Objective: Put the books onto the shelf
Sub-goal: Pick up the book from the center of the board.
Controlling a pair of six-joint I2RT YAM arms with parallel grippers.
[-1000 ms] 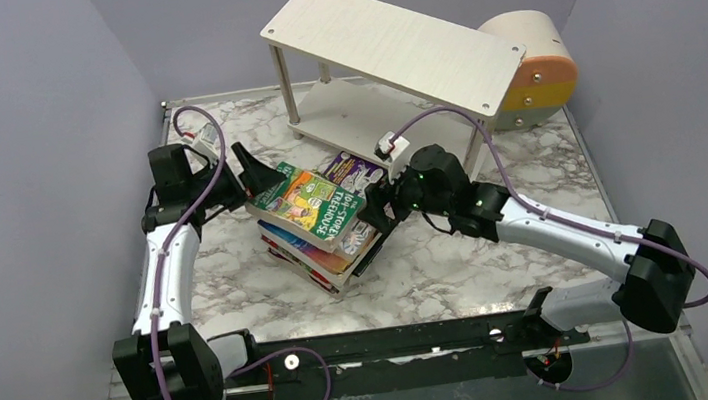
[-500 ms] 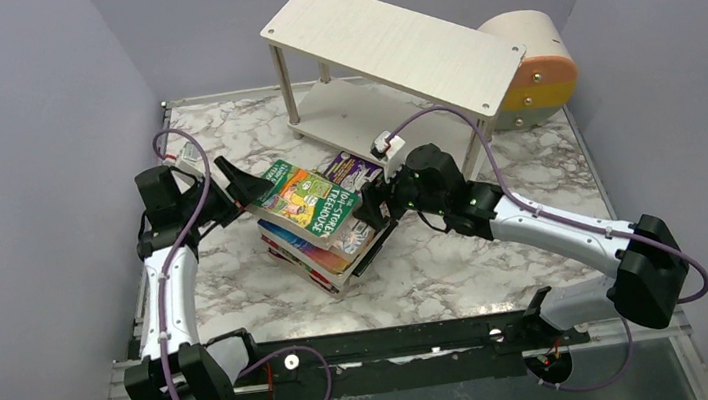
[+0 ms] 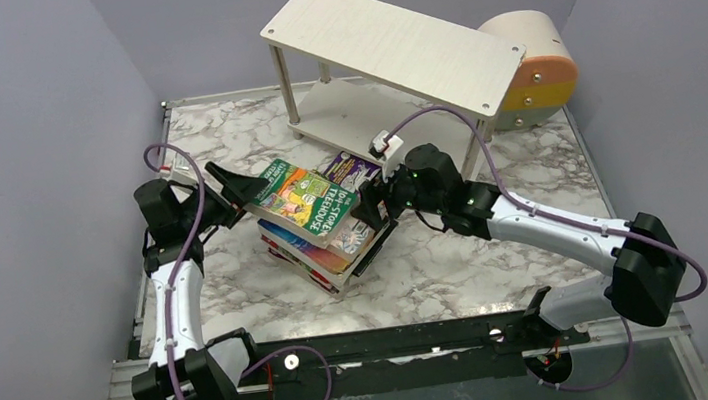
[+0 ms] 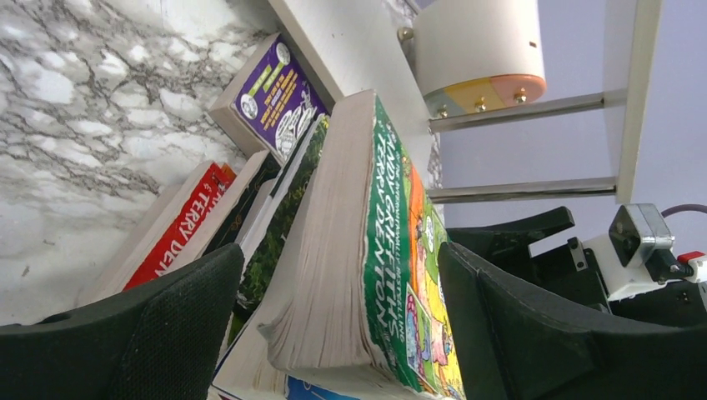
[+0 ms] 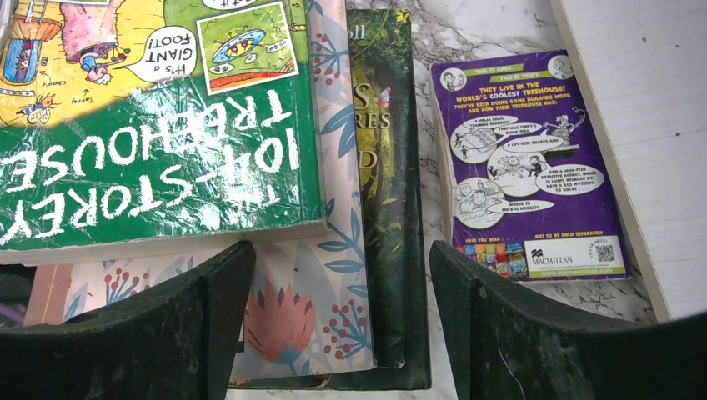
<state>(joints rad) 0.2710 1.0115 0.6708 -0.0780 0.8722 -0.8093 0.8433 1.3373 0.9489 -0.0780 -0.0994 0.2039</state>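
From above, the books (image 3: 326,253) sit stacked on the marble table (image 3: 458,269) just before the shelf (image 3: 393,45), long axis running from left gripper (image 3: 240,187) to right gripper (image 3: 374,213), both equally near; left wrist: jaws spread astride the end of the top green book (image 4: 392,275), unclamped; right wrist: jaws wide over the stack's other end, a purple book (image 5: 525,167) just beside the lower board.
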